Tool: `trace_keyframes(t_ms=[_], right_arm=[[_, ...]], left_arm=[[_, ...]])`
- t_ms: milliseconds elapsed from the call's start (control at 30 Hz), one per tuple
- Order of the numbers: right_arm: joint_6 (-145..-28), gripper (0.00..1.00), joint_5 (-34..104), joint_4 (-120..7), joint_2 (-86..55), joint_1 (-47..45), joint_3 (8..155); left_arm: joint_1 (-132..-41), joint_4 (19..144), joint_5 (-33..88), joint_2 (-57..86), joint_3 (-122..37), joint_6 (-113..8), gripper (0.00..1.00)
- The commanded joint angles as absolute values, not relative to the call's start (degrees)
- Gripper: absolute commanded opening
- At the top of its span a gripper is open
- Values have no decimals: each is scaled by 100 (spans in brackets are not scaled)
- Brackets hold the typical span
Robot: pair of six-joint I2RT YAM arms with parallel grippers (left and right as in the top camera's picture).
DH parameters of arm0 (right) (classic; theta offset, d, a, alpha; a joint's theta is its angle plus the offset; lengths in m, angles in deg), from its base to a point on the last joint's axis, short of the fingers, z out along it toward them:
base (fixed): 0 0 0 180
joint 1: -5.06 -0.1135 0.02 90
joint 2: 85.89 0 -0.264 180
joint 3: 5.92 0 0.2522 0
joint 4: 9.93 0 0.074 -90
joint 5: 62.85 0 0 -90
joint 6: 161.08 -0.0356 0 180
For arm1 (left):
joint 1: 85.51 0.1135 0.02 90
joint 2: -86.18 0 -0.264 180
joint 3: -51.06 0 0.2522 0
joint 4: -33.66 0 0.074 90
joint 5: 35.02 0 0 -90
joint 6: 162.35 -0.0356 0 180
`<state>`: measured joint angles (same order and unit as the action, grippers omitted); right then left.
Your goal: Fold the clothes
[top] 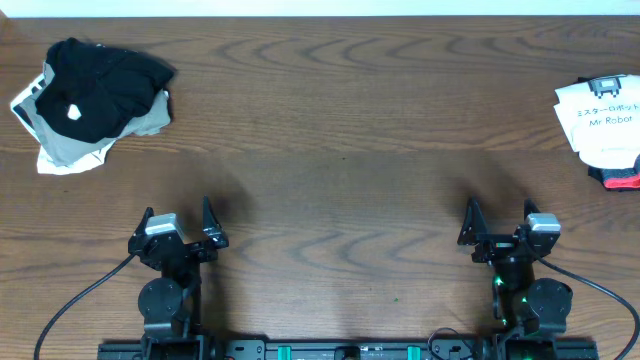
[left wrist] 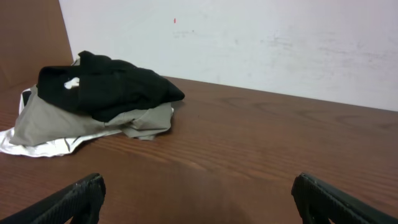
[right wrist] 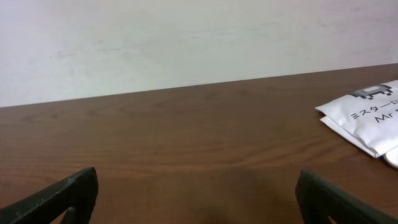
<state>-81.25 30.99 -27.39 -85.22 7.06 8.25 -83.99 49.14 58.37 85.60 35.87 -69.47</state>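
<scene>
We find the left gripper [top: 178, 208] and right gripper [top: 500, 207] at the near edge, jaws spread and empty, and the white T-shirt [top: 600, 118] lying well apart at the far right edge of the table [top: 330, 150]; we judge the right arm should approach low and pinch one hem cleanly.

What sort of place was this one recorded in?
Probably a robot test bench indoors: a wooden table against a plain white wall, the left gripper and right gripper on arms mounted at its near edge, and a white T-shirt and a clothes heap.
</scene>
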Motion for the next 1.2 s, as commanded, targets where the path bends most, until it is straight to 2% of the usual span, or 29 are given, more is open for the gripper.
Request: trace_keyframes(t_ms=[0, 167, 333, 567, 767, 833, 933, 1067, 1167], right_arm=[[-8064, 99, 3038, -2774, -8559, 682, 816], [-8341, 99, 3193, -2416, -8559, 680, 816], [-10678, 99, 5011, -2107, -8559, 680, 816], [-13220, 99, 5687, -1983, -8559, 680, 816], [-12931, 99, 6524, 430, -8559, 682, 875], [-12923, 99, 6432, 548, -8555, 688, 1120], [-12398, 99, 6327, -204, -8472, 701, 1732], [-10966, 99, 5739, -2405, -7941, 701, 3074], [-10258, 99, 4944, -3602, -7254, 701, 4071]], left_arm=[[-8360, 5123, 5927, 8595, 3707, -7019, 98], [-8360, 5123, 5925, 8595, 3707, -7019, 98], [-8360, 5123, 5925, 8595, 3707, -7019, 98], [-8360, 5123, 5925, 8595, 3707, -7019, 98], [-8360, 5123, 5925, 8595, 3707, -7019, 98], [-8360, 5123, 5925, 8595, 3707, -7019, 98], [-8360, 5123, 5925, 8595, 3707, -7019, 98], [-8360, 5123, 5925, 8595, 3707, -7019, 98], [-8360, 5123, 5927, 8595, 3707, -7019, 98]])
